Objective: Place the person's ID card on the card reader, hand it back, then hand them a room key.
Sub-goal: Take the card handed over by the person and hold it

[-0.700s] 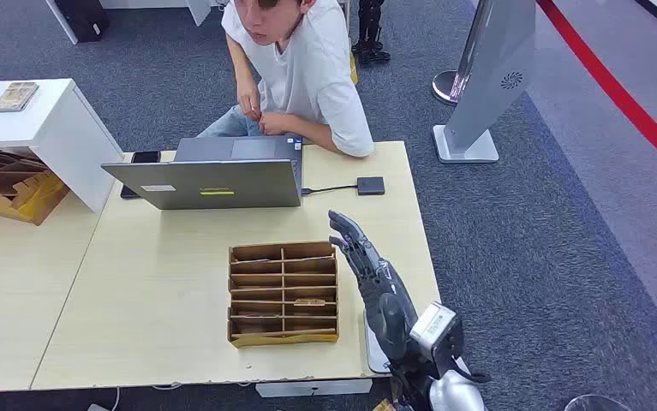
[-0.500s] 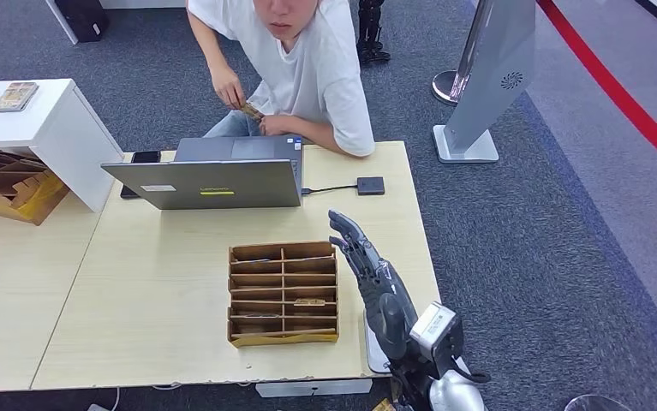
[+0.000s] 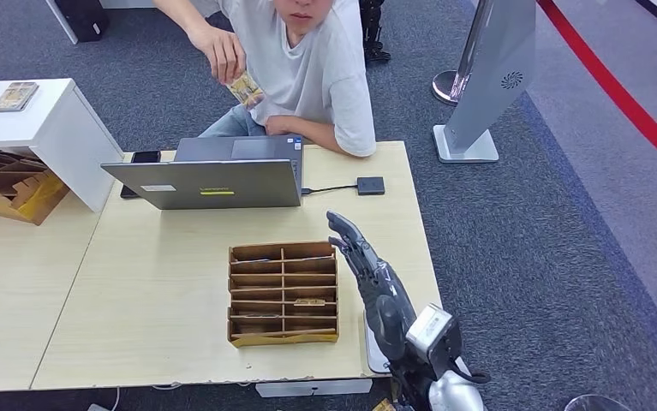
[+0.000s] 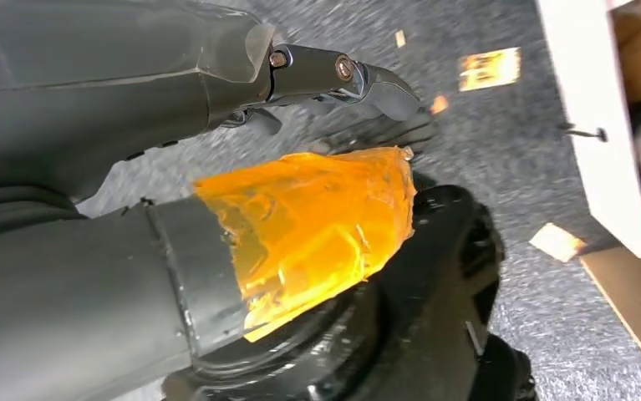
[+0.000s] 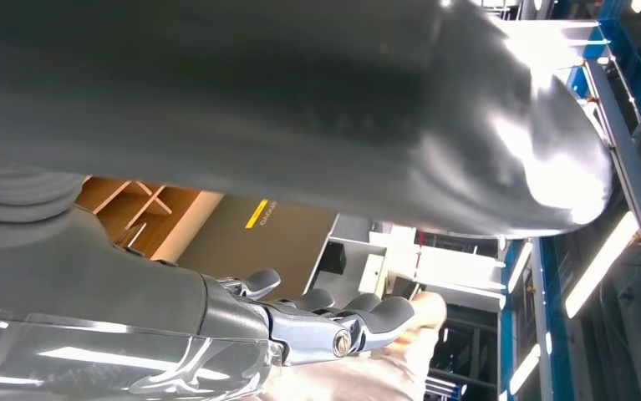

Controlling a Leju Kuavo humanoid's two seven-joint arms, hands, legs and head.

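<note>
The person [image 3: 307, 51] held up the ID card [image 3: 244, 88] at twelve o'clock. The right hand [image 3: 361, 257] waited empty, fingers extended. Next, likely, a reach to take it.

The pale wooden counter [image 3: 162, 282] carries an open grey laptop [image 3: 213, 175] at its far edge, a dark phone [image 3: 142, 157] just beside it, and a small black card reader [image 3: 370, 185] cabled to the laptop. Nearer, a brown cardboard organiser [image 3: 283, 292] with slotted compartments lies flat, several cards [image 3: 309, 301] in it.
</note>
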